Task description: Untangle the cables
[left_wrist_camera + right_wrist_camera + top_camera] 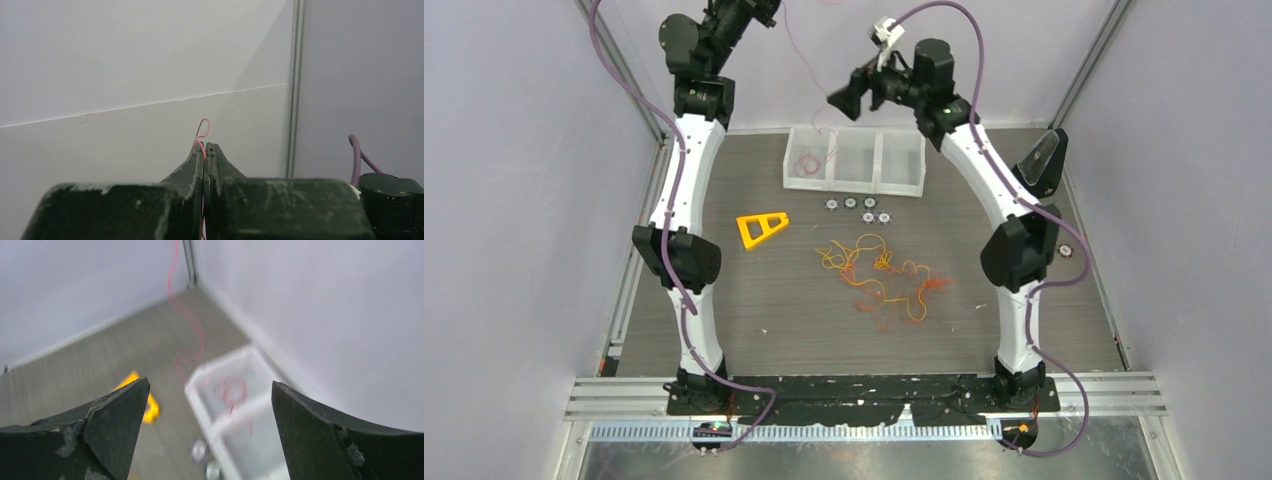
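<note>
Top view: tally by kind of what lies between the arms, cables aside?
Yellow triangular frame: 1
White bin compartments: 3
Small round metal pieces: 5
Total: 9

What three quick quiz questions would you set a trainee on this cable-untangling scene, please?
1. True or false: the right gripper is shut on the red cable.
2. Which thing does the left gripper pinch: A red cable, B yellow triangular frame, C clear bin?
3. Fill in: the tangle of yellow and orange cables lies on the ___.
Key: 1 false, its jaws stand wide open and empty; 2 A; 3 table.
</note>
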`<state>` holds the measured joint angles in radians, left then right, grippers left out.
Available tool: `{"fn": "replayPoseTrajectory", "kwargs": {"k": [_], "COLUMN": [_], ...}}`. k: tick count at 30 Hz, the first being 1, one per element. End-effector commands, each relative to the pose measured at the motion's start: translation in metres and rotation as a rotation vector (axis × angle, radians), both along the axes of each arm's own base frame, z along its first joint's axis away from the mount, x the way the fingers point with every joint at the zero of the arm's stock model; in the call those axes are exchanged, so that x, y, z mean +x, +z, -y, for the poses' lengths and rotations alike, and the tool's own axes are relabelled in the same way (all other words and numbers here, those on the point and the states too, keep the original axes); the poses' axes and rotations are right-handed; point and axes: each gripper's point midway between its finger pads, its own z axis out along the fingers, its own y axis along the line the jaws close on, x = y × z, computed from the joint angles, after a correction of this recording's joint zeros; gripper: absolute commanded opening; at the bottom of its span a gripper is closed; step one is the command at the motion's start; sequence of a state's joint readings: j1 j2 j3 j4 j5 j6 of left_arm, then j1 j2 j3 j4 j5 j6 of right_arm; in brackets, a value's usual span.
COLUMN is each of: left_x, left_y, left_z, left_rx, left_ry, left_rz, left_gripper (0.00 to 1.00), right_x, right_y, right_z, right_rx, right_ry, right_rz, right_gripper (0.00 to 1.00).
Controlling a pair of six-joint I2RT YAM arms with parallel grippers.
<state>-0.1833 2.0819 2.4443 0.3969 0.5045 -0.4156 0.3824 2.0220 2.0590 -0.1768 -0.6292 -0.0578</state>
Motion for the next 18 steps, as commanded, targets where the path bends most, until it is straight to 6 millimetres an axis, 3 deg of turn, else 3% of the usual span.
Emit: {"fn": "replayPoseTrajectory", "kwargs": {"k": [1,4,10,12,13,14,15,18], "left_x": [-0.052,-0.056,-0.056,-0.059,-0.060,-0.062,-0.063,-0.069], "left_y": [0.050,0.054,0.056,0.058,0.059,0.061,0.061,0.064], "left_z": [-0.007,-0.009,-0.019,-0.023,-0.024,-0.026,-0.028,-0.032], "left_rx": [-0.037,-0.049,-0.073,-0.079,-0.082,-0.083,-0.083,-0.079], "left_ry": [-0.035,-0.032,-0.025,-0.024,-0.024,-0.022,-0.020,-0.027], "left_rz": [0.120,0.124,0.106,0.108,0.107,0.112,0.113,0.117], "left_gripper": [0.00,0.00,0.00,0.00,0.00,0.00,0.00,0.00], "right_x": [0.019,0.033,0.021,0.024,0.025,0.029,0.030,0.033], "right_y": [0.074,0.069,0.036,0.029,0.029,0.029,0.032,0.058], "right_z": [-0.047,-0.056,-0.082,-0.087,-0.089,-0.089,-0.090,-0.090], "right_rx": [0.180,0.220,0.214,0.204,0.209,0.218,0.229,0.280], "right_ry": [-0.012,-0.045,0.045,0.029,0.022,0.005,0.001,-0.020], "right_rz": [0.166,0.182,0.134,0.142,0.146,0.144,0.151,0.201], "right_gripper": [0.99,0.93,0.81,0.62,0.44,0.34,0.16,0.06]}}
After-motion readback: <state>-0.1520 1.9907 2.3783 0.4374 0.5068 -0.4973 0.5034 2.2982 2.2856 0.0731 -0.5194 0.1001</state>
